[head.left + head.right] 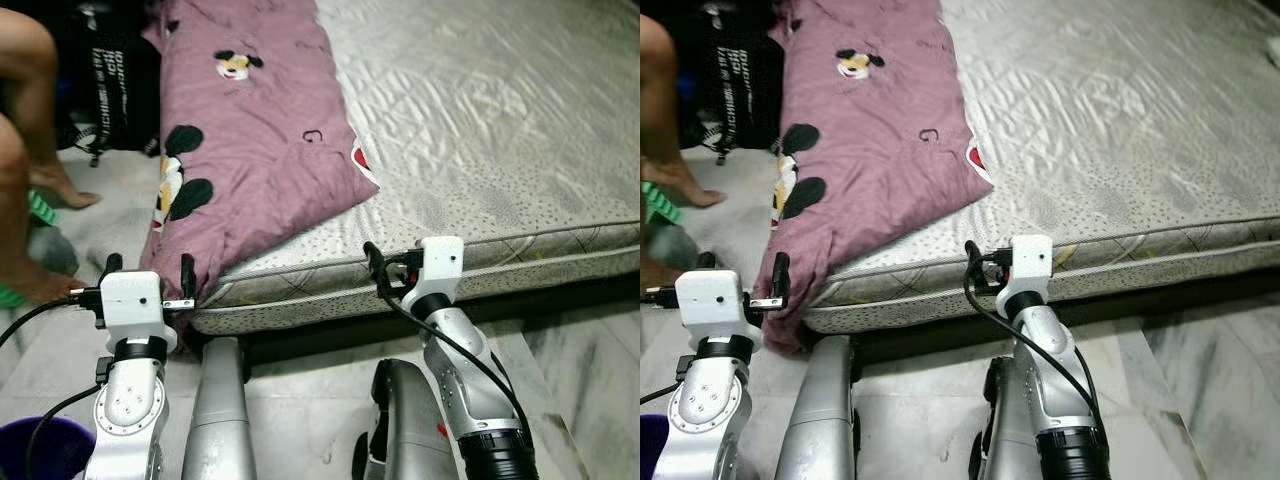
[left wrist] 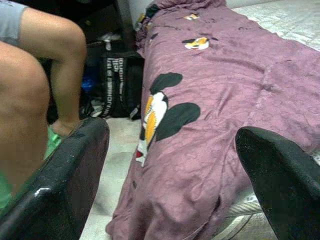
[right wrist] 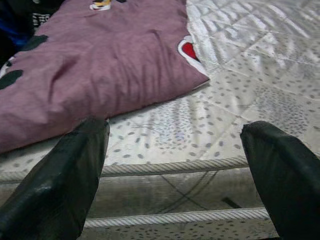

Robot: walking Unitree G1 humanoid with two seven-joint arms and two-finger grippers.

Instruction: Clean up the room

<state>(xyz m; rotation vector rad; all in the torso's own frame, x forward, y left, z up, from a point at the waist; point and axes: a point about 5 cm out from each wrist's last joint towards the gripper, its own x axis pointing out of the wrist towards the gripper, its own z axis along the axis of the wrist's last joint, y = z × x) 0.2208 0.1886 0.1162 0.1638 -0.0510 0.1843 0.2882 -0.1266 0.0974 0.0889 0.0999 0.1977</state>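
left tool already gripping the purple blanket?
No. In the left wrist view the left tool is open, its fingers spread apart short of the purple blanket, touching nothing.

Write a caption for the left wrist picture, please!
Open left gripper faces a purple cartoon blanket drooping off the mattress, a person's legs beside.

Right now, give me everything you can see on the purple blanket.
The purple blanket is mauve, soft, wrinkled cloth printed with cartoon mouse figures in black, white, yellow and red. It lies lengthwise along the robot's-left side of the mattress, partly folded, one corner spread toward the middle. Its near end droops over the mattress edge toward the floor, beside a person's bare legs. The left gripper, fingers open, is at that drooping end; whether it touches is unclear.
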